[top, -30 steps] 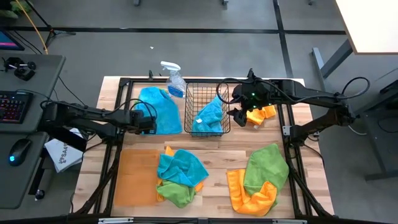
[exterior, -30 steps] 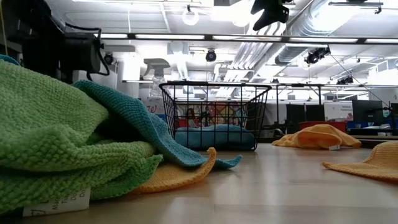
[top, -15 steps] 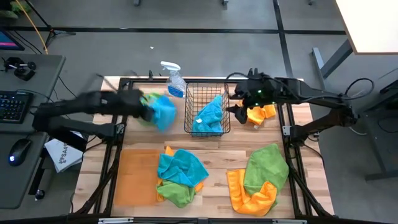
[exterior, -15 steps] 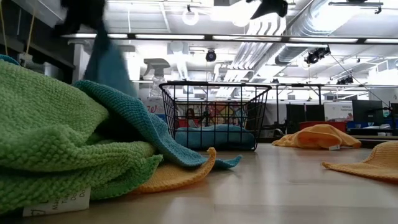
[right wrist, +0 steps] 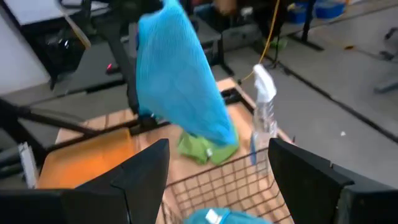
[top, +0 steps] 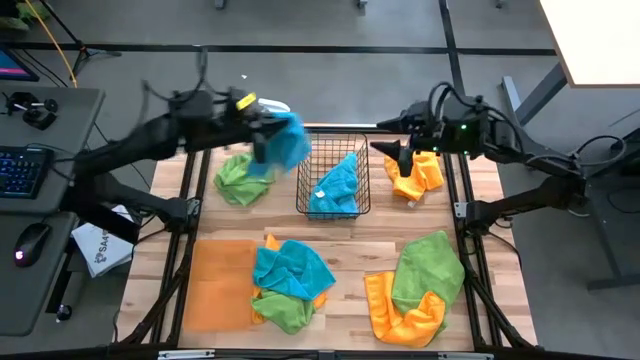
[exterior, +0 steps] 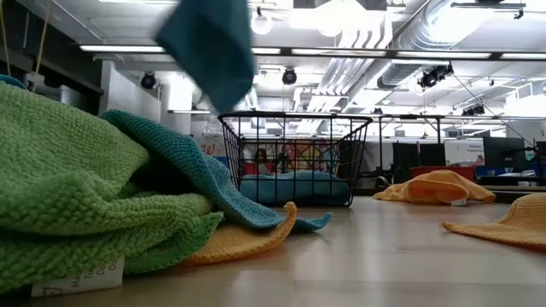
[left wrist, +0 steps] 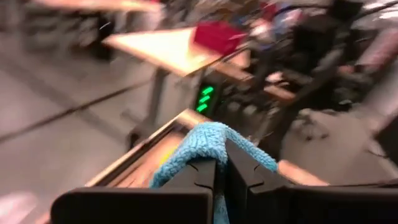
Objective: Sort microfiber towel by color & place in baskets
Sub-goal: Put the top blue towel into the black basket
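My left gripper is raised over the table's far left, just left of the black wire basket, and is shut on a blue towel. The towel hangs in the air in the low view and the right wrist view. A green towel lies crumpled on the table below it. Another blue towel lies inside the basket. The flat orange tray lies at the near left. My right gripper is open and empty, right of the basket, above an orange towel. My left gripper pinches a bunched fold of the blue towel between its two shut fingers. The towel is lifted clear of the table and hangs slack below the gripper.
A clear spray bottle stands at the far edge by the basket's left corner. A pile of blue, green and orange towels lies at near centre. A green and an orange towel lie at the near right.
My left gripper has risen and swung toward the table's far edge and toward the basket, lifting the blue towel clear of the table. The green towel that lay under it is now uncovered. My right gripper has risen a little, staying open.
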